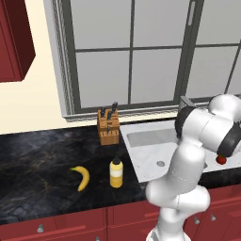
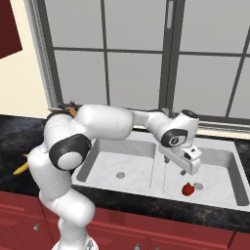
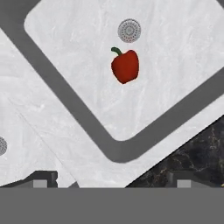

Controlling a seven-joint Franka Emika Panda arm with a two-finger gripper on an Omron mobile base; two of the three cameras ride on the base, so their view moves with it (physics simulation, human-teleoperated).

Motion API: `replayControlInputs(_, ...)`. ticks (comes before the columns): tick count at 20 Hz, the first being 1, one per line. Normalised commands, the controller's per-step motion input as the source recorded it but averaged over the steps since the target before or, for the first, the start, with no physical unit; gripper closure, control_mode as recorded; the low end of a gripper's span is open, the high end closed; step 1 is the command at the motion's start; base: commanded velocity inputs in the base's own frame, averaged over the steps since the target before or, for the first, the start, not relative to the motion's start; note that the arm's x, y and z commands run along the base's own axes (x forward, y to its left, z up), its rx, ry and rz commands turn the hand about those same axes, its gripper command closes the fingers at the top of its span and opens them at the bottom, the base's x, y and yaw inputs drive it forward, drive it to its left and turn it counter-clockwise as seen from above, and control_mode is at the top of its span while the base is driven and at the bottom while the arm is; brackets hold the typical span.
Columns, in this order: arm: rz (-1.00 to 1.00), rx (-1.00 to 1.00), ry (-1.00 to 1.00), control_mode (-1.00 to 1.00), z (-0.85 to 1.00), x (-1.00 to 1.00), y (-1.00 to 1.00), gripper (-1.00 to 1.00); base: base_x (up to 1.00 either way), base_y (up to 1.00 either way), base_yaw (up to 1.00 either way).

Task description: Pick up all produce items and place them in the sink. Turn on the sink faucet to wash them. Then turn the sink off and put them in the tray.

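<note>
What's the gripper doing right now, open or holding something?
Gripper: open, holding nothing, above the light-grey double-basin sink; the small red fruit lies loose in the basin.

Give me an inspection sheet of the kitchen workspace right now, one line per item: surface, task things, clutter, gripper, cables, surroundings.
Surface: black marbled counter with a light-grey double-basin sink set into it.
Job's things: red fruit lies in the right basin beside its drain; banana lies on the counter left of the sink; faucet is partly hidden by the arm.
Clutter: yellow squeeze bottle stands right of the banana; knife block stands near the window.
Grippers: gripper is open, holds nothing, above the right basin.
Cables: nothing seen.
Surroundings: window behind the sink, red cabinets below.
</note>
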Motion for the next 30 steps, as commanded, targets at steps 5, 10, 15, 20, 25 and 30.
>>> replayControlInputs(5,0.03,-0.12,0.0,-1.0,0.57,-0.36,1.0,-1.0,0.0,0.0,0.0)
replayControlInputs(10,0.04,-0.1,0.0,-1.0,0.48,-0.19,1.0,-1.0,0.0,0.0,0.0)
replayControlInputs(15,0.03,-0.07,-0.01,-1.0,0.38,0.0,1.0,-1.0,0.0,0.0,0.0)
replayControlInputs(20,0.02,-0.06,0.0,-1.0,0.38,0.0,1.0,-1.0,0.0,0.0,0.0)
replayControlInputs(25,0.03,-0.06,0.0,-1.0,0.38,0.06,1.0,-1.0,0.0,0.0,0.0)
replayControlInputs(30,0.06,-0.08,0.0,-1.0,0.24,0.02,1.0,-1.0,0.0,0.0,0.0)
